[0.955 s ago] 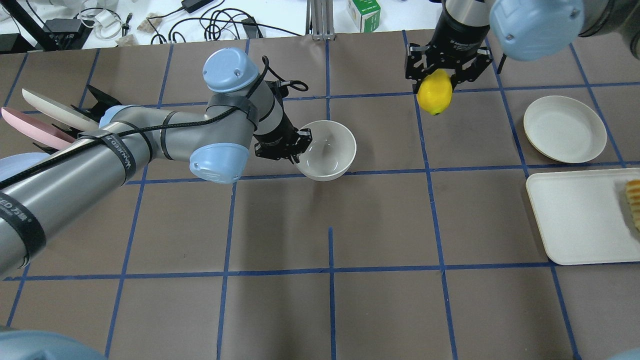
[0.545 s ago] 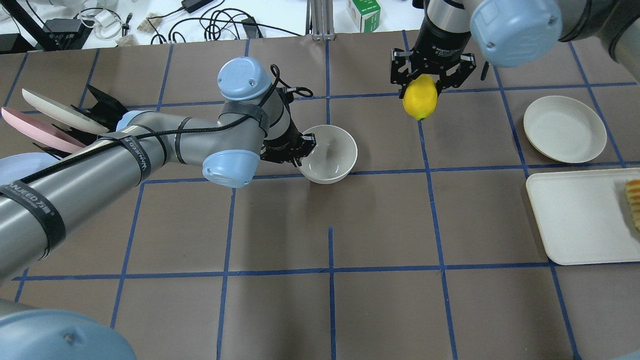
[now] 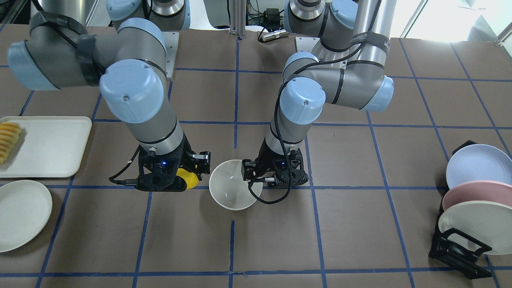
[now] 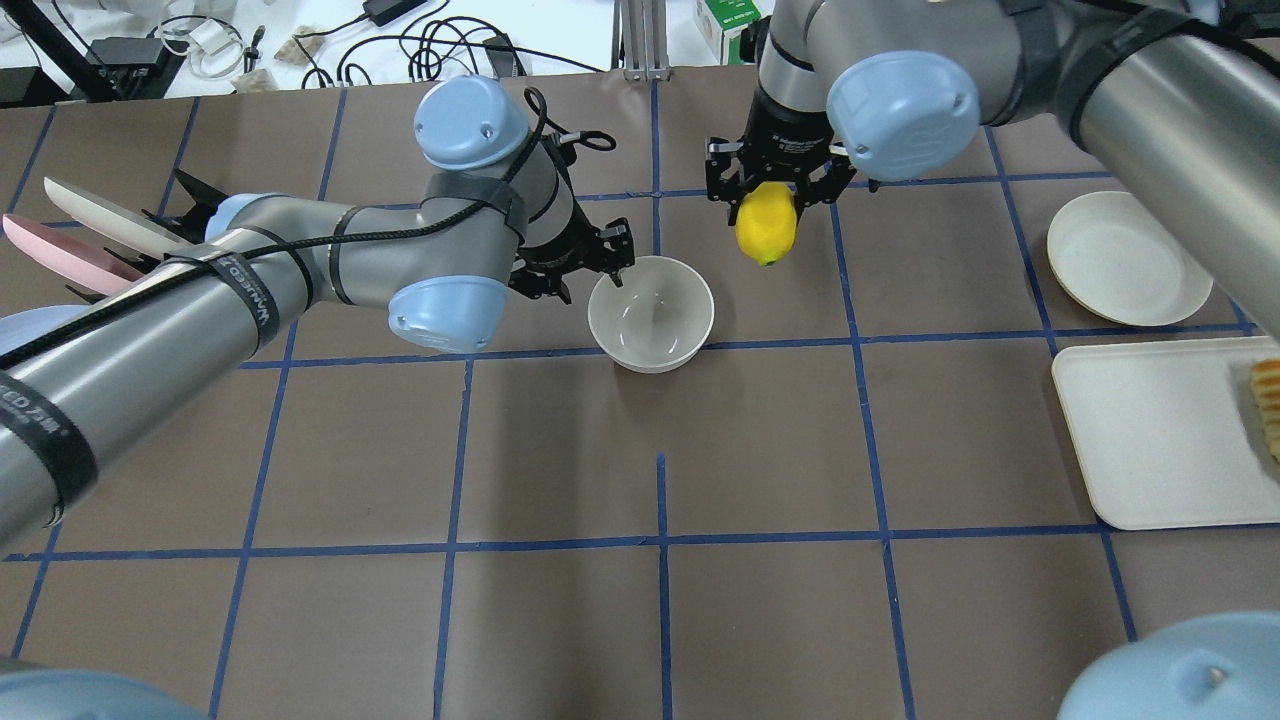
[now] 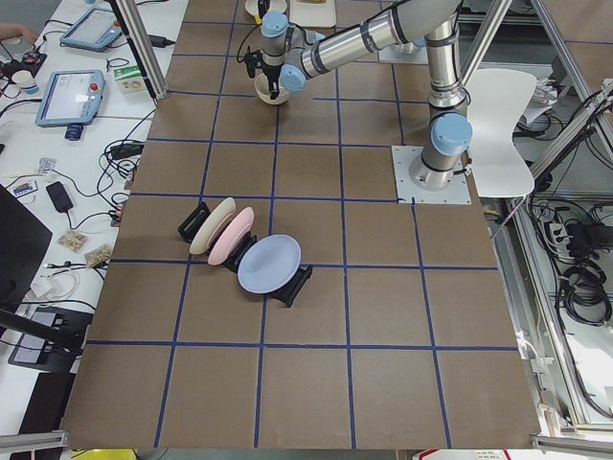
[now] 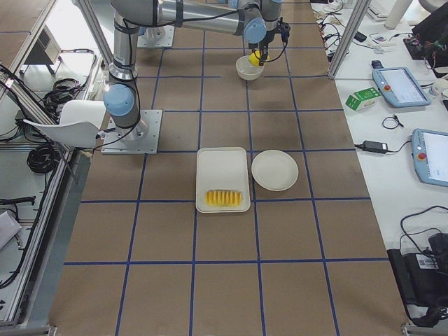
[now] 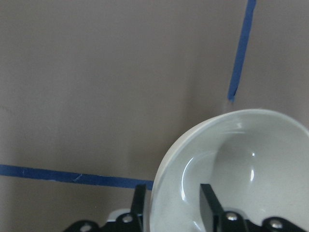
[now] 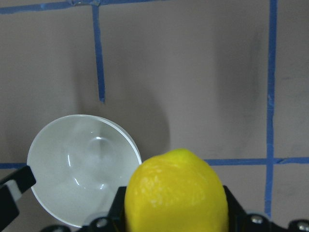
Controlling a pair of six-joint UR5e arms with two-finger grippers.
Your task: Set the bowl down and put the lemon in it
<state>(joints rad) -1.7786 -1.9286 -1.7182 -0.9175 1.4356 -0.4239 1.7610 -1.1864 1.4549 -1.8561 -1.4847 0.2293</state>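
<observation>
Upright lemon, tip downward

Lemon mostly hidden by right hand in front cam, sliced food cut off at overhead's edge

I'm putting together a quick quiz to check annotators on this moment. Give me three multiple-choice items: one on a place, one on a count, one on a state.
1. Where is the lemon?
A) on the tray
B) held in the air beside the bowl
C) inside the bowl

2. How many plates stand in the rack?
A) three
B) two
C) five

3. The bowl is:
A) upside down
B) upright with sliced food in it
C) upright and empty

Answers:
1. B, the right gripper has its jaws shut on the lemon, clear of the rim.
2. A, one blue, one pink and one off-white plate show.
3. C, its glossy inside faces up with nothing in it.
</observation>
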